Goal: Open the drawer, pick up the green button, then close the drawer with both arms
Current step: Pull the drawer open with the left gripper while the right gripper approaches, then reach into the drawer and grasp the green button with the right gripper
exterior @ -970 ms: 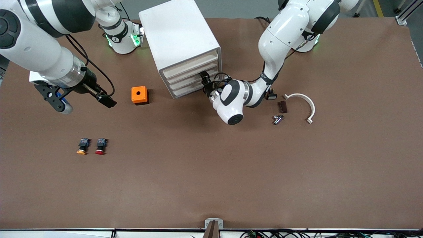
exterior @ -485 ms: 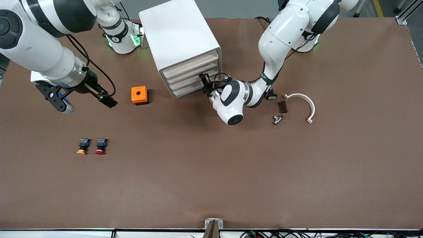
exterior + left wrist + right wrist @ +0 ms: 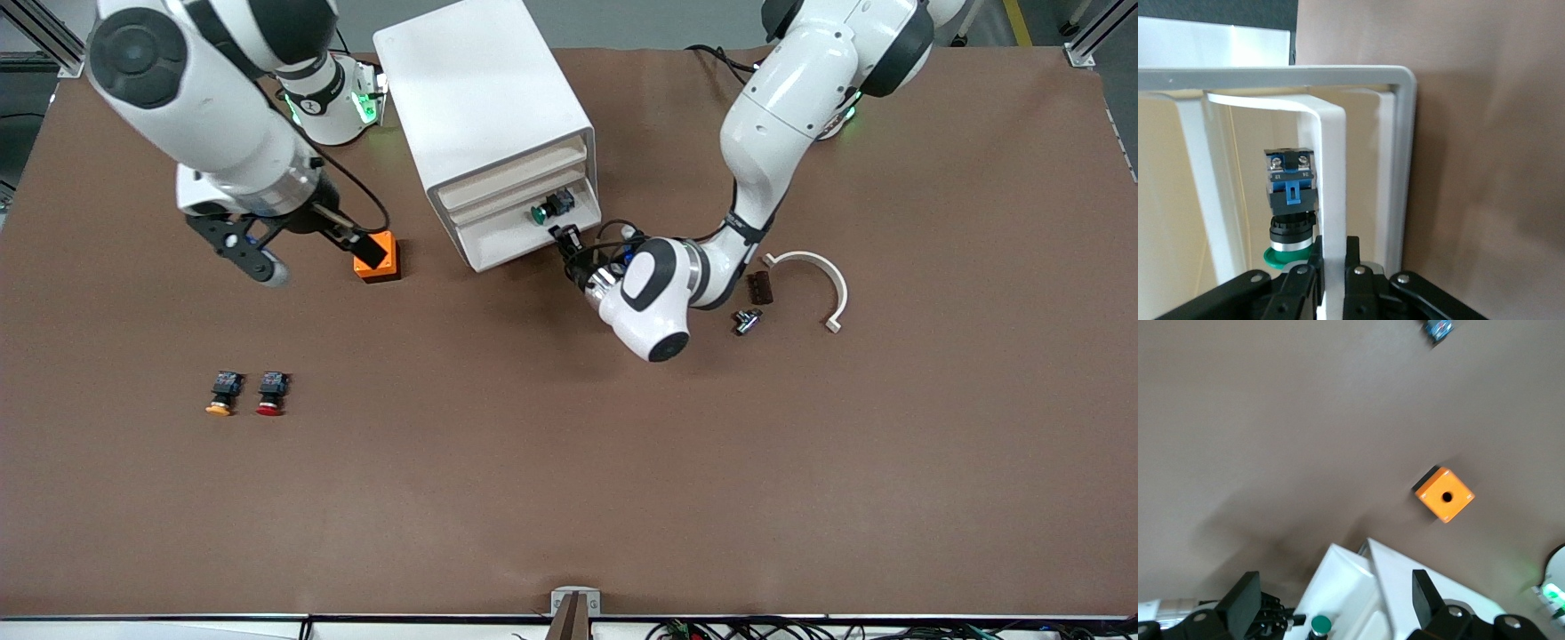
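Note:
A lower drawer [image 3: 511, 242] of the white cabinet [image 3: 480, 98] stands pulled out toward the front camera. The green-capped button [image 3: 545, 210] lies in it, at the left arm's end. My left gripper [image 3: 569, 240] is shut on the drawer's front lip. In the left wrist view, my left gripper [image 3: 1333, 267] pinches the white lip [image 3: 1333, 187], with the button [image 3: 1290, 200] just inside. My right gripper [image 3: 253, 256] is open and empty over the table beside the orange box. In the right wrist view, my right gripper [image 3: 1331, 607] looks down on the drawer [image 3: 1341, 577] and the button [image 3: 1321, 625].
An orange box [image 3: 375, 258] with a hole on top sits beside the cabinet toward the right arm's end. A yellow-capped button [image 3: 221, 392] and a red-capped button [image 3: 270, 392] lie nearer the front camera. A white curved piece [image 3: 837, 276] and small parts [image 3: 751, 302] lie by the left arm.
My left gripper has pulled the drawer out toward the front camera, and the green button now shows. My right arm has moved toward the cabinet, up to the orange box.

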Tool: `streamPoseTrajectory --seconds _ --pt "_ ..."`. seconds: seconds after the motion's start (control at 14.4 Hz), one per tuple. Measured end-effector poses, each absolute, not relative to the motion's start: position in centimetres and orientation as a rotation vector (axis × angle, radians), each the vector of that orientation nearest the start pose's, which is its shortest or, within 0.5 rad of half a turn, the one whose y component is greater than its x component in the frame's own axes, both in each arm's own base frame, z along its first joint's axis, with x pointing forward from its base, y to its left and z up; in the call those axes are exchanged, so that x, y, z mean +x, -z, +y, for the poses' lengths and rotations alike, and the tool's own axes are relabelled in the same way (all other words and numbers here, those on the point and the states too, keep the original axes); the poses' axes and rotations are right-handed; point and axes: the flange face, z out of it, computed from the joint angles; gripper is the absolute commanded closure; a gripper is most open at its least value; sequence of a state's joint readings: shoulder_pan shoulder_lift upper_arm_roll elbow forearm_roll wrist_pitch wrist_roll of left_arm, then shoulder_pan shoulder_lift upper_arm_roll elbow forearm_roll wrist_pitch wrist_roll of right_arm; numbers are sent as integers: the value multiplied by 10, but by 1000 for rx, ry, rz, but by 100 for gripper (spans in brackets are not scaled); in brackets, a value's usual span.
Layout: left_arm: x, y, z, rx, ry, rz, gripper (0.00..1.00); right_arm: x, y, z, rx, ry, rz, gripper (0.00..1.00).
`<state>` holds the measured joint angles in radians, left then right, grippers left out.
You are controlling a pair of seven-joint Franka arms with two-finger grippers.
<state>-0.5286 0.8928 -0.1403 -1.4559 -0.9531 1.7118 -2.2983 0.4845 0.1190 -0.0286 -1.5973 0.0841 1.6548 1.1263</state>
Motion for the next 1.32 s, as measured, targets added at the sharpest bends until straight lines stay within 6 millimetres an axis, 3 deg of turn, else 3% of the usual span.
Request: streamPoseTrajectory --seconds 0.14,0.35,0.55,0.62,0.69,0.76,0.83,1.04,1.32 --pt "508 -163 -446 1492 1794 2704 100 518 -540 307 -2927 -141 1085 0" --pt "522 -166 -436 1501 1774 2649 100 498 -523 361 -2902 -125 1142 0" --pt "536 -166 -422 1523 1740 2593 100 480 -507 402 -2878 -114 1189 0" --pt "540 -167 -418 1529 1732 2575 95 474 -502 414 -2870 -111 1205 0" --pt "543 -168 -415 1532 1726 2563 74 467 -497 426 -2864 -109 1219 0" --pt "545 -168 -413 1535 1723 2556 33 459 -491 439 -2863 -107 1231 0" --pt "547 -168 -412 1548 1719 2533 8 452 -484 449 -2867 -105 1240 0" --pt "554 -171 -407 1566 1701 2490 0 433 -465 478 -2863 -101 1279 0" --pt "572 -177 -391 1538 1661 2490 0 415 -434 510 -2843 -63 1335 0"
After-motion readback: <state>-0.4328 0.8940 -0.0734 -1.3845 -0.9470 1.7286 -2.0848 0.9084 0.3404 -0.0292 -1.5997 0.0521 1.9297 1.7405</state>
